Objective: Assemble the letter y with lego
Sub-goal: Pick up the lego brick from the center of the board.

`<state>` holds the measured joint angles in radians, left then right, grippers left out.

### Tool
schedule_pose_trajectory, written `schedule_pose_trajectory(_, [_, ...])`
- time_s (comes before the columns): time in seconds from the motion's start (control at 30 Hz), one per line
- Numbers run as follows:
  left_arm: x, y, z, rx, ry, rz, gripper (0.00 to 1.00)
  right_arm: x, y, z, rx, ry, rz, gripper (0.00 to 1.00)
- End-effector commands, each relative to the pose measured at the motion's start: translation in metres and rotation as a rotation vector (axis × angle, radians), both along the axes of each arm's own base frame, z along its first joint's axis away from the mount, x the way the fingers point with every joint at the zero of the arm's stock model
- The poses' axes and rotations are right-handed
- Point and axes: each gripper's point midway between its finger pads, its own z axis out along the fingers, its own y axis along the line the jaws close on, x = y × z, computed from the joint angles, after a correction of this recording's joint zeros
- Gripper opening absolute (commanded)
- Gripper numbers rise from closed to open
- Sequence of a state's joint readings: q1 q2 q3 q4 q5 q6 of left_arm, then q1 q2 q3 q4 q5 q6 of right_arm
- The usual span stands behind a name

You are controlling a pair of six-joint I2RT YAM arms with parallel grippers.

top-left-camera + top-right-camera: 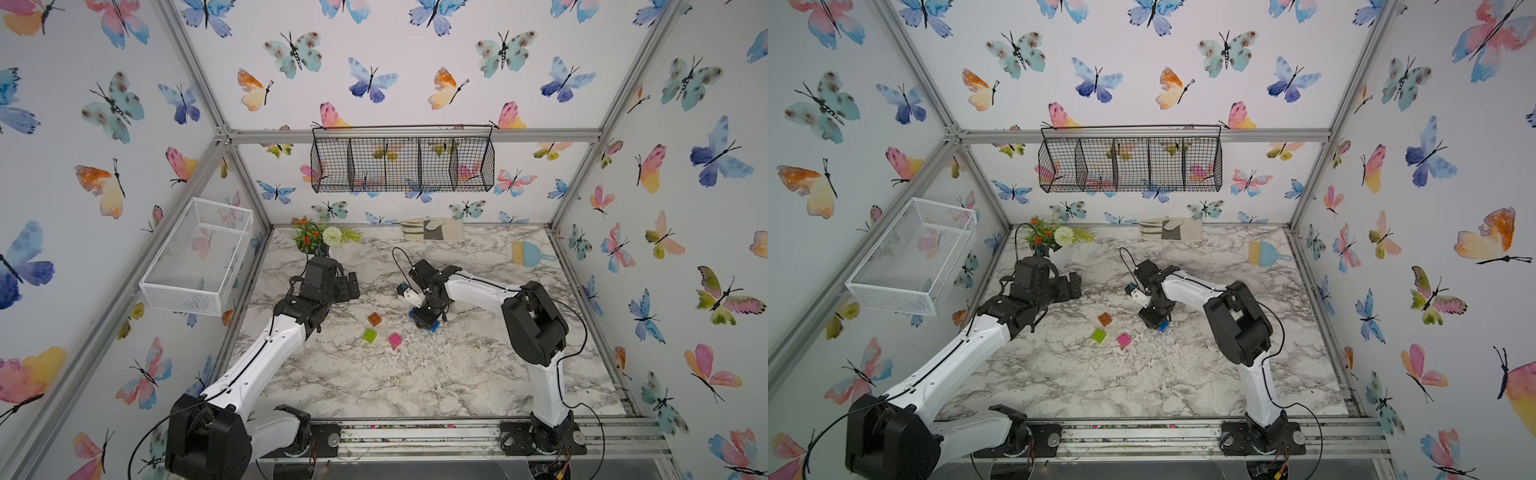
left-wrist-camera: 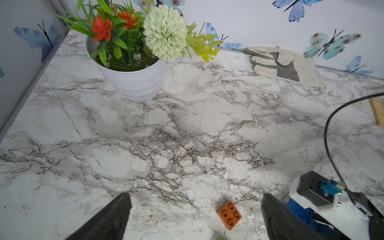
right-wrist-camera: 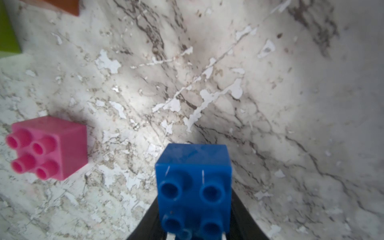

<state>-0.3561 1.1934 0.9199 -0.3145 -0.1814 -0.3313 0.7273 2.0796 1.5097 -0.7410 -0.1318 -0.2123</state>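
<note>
Three loose lego bricks lie mid-table in both top views: orange [image 1: 374,319] [image 1: 1105,319], lime green [image 1: 369,336] [image 1: 1099,335] and pink [image 1: 395,340] [image 1: 1124,340]. My right gripper [image 1: 426,318] [image 3: 193,218] points down just right of them, shut on a dark blue brick [image 3: 193,182] [image 1: 433,326] held above the marble. More blue brick [image 2: 301,214] shows under that gripper, mostly hidden. The pink brick [image 3: 47,147] sits close beside the blue one. My left gripper [image 1: 351,286] [image 2: 195,207] hovers open and empty, with the orange brick [image 2: 228,215] below it. No letter y is in view.
A potted plant [image 1: 316,241] [image 2: 133,83] stands at the back left, a work glove [image 1: 432,228] at the back wall and a blue brush [image 1: 530,253] at the back right. A white wire basket [image 1: 195,257] hangs on the left wall, a black one [image 1: 403,164] on the back wall.
</note>
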Motion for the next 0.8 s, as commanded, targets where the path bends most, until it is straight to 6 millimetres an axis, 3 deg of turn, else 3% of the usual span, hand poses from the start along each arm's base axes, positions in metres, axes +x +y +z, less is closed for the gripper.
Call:
schedule_pose_trajectory(0.0, [-0.006, -0.011, -0.003, -0.012, 0.033, -0.024, 1.0, -0.012, -0.009, -0.014, -0.049, 0.055, -0.009, 0.35])
schedule_pose_trajectory(0.13, [-0.024, -0.033, -0.01, 0.014, 0.055, -0.052, 1.0, -0.009, -0.012, -0.012, -0.058, 0.036, -0.025, 0.18])
schedule_pose_trajectory(0.23, [-0.044, -0.055, -0.022, 0.007, 0.087, -0.104, 1.0, 0.003, -0.013, 0.003, -0.04, -0.043, -0.068, 0.1])
schedule_pose_trajectory(0.3, [-0.059, -0.065, -0.037, 0.015, 0.116, -0.136, 1.0, 0.015, -0.017, 0.022, -0.017, -0.12, -0.127, 0.09])
schedule_pose_trajectory(0.43, [-0.089, -0.087, -0.075, -0.005, 0.216, -0.243, 0.95, 0.045, -0.043, 0.065, 0.081, -0.168, -0.326, 0.09])
schedule_pose_trajectory(0.5, [-0.099, -0.1, -0.084, -0.008, 0.249, -0.31, 0.91, 0.05, -0.054, 0.079, 0.105, -0.187, -0.365, 0.09])
schedule_pose_trajectory(0.6, [-0.105, -0.116, -0.089, 0.0, 0.286, -0.409, 0.9, 0.048, -0.062, 0.089, 0.098, -0.206, -0.371, 0.1])
schedule_pose_trajectory(0.77, [-0.115, -0.15, -0.096, 0.034, 0.396, -0.654, 0.87, 0.036, -0.074, 0.085, 0.078, -0.19, -0.395, 0.11])
